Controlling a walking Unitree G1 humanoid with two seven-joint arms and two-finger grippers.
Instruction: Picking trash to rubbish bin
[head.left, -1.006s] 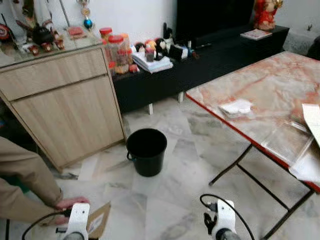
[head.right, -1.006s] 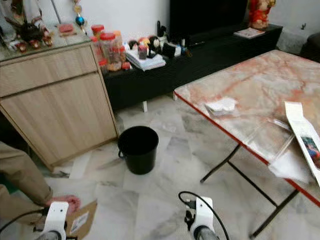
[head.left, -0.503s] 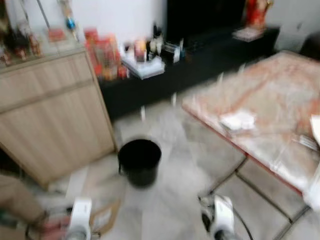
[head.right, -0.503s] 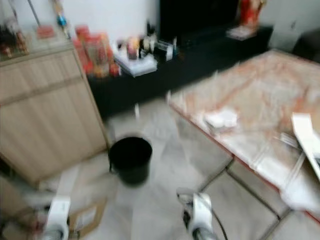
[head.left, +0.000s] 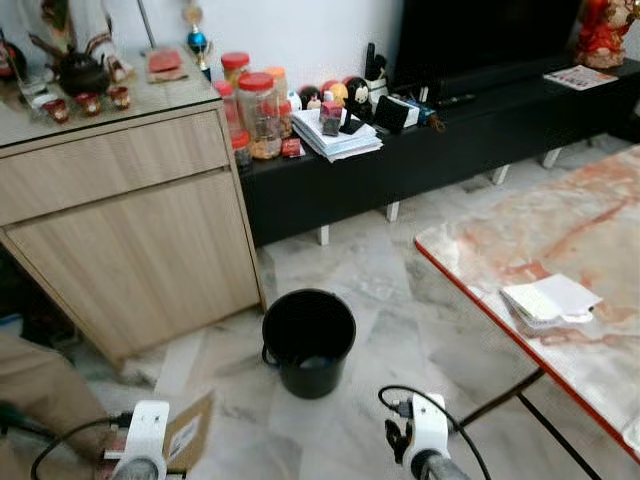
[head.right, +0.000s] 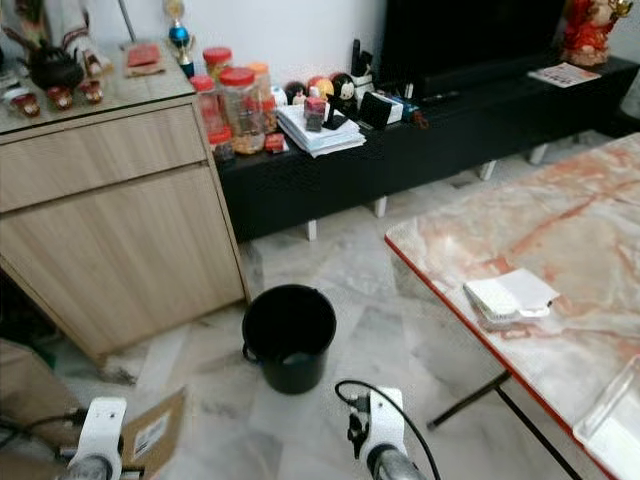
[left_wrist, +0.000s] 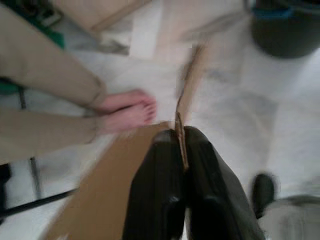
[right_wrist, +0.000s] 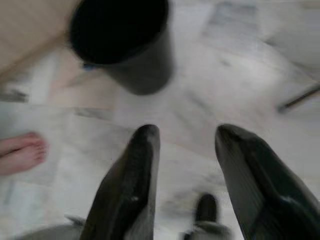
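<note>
Brown flat cardboard scrap (left_wrist: 100, 200) is clamped in the left gripper (left_wrist: 181, 145), not yet dropped in the round black plastic bin (head.left: 308, 340) just ahead, while the right gripper (right_wrist: 185, 137) hangs spread, empty.

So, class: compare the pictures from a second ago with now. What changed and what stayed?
The camera swung, so the whole scene shifted; the bin itself stays put. A person's bare feet by the cardboard are still there. The left gripper still pinches the cardboard; the right gripper stays open.
</note>
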